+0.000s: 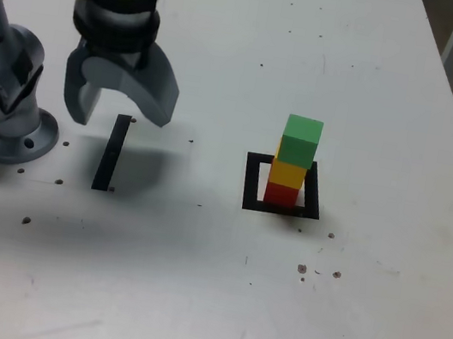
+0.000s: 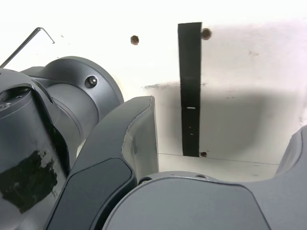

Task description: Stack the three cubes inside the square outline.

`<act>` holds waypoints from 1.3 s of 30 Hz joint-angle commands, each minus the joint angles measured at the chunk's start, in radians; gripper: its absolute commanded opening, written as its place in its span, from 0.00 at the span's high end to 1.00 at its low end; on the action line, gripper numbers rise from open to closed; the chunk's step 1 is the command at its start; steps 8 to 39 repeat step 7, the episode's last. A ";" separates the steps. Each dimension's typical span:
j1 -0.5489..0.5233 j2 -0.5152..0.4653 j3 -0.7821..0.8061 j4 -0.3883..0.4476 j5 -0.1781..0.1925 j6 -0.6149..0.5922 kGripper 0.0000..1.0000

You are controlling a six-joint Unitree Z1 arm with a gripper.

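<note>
My grey end effector (image 1: 116,110) hangs with its jaws spread wide and nothing between them, above the narrow black strip (image 1: 111,153) on the white desk (image 1: 190,285). Well apart from that strip, toward the exterior view's right, the small matte red cube (image 1: 282,195) sits inside the thick black square outline (image 1: 252,182). The yellow cube (image 1: 288,173) rests on it, and the green cube (image 1: 301,141) tops the stack.
</note>
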State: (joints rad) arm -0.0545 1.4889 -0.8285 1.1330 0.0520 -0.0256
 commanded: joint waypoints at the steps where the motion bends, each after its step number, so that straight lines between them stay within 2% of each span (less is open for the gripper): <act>1: 0.001 -0.011 0.017 -0.013 -0.003 -0.002 0.02; 7: 0.001 -0.025 0.072 -0.054 -0.016 -0.002 0.02; 39: 0.001 -0.025 0.072 -0.054 -0.016 -0.002 0.02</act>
